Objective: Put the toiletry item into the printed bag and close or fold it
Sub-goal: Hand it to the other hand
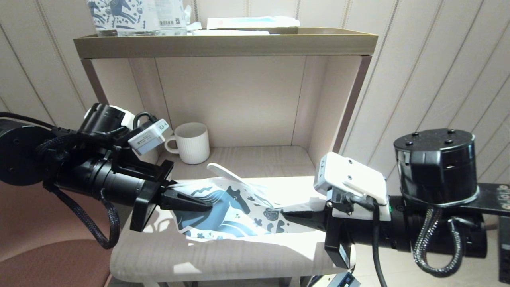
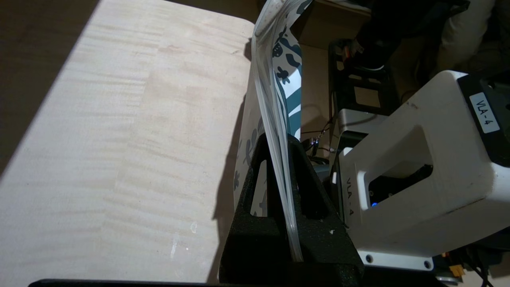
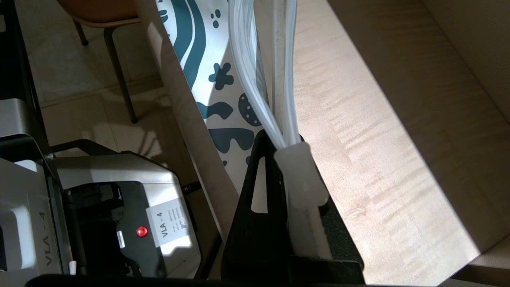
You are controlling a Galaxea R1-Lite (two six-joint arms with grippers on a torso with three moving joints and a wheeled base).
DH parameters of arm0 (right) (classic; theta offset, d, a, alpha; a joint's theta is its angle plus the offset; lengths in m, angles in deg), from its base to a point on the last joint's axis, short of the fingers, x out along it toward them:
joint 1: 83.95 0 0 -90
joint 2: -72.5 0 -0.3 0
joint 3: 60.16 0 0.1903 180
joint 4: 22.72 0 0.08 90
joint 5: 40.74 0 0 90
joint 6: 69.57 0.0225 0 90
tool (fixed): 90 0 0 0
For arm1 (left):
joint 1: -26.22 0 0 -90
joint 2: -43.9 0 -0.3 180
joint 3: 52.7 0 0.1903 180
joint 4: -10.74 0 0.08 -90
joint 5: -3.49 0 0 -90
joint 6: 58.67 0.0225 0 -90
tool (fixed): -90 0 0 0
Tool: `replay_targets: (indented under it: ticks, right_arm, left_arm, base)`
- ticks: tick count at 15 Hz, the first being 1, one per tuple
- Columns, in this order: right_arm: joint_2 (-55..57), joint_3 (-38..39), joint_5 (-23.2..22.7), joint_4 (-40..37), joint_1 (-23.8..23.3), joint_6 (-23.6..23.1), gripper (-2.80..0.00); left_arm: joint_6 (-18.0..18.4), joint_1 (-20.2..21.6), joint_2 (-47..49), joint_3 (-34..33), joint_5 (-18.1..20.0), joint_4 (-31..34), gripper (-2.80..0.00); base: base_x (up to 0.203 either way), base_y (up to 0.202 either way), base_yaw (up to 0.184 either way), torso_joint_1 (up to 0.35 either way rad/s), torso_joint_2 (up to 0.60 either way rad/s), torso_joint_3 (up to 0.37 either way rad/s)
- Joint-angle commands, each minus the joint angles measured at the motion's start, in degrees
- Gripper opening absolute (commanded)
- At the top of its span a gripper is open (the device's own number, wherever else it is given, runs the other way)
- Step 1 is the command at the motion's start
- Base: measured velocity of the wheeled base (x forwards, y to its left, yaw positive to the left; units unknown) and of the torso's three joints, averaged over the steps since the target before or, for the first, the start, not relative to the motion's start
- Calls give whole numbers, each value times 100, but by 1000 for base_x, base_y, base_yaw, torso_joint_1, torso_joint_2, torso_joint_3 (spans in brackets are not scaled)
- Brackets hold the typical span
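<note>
Bag thin, floppy, slick; left hand clamped on edge, right hand pinching slider end. Item light, protruding.

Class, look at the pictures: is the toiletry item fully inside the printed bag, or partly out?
Partly out: the toiletry item sticks out past the printed bag's upper edge, towards the mug.

Looks like a furnished room in a home or hotel: panelled cream walls, a pale wooden shelf unit with a ribbed white mug inside, a brown upholstered chair alongside.
</note>
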Motion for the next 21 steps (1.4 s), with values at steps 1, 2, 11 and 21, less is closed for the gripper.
replay_targets:
  ticks: [1, 2, 11, 21]
  right_arm:
    - [-3, -10, -10, 17, 11, -18, -280]
    - [-3, -35, -10, 1, 11, -9, -280]
    - [58, -31, -2, -2, 11, -27, 0]
    - [-416, -155, -18, -39, -50, 18, 0]
  left_arm:
    - [23, 1, -1, -2, 34, 15, -280]
    - [23, 1, -2, -2, 34, 10, -280]
    - [23, -33, 16, -2, 24, 13, -280]
    - [143, -22, 33, 39, 25, -16, -280]
  base:
    - [0, 0, 0, 0, 0, 0]
    - [0, 0, 0, 0, 0, 0]
    - [0, 0, 0, 0, 0, 0]
    - [0, 0, 0, 0, 0, 0]
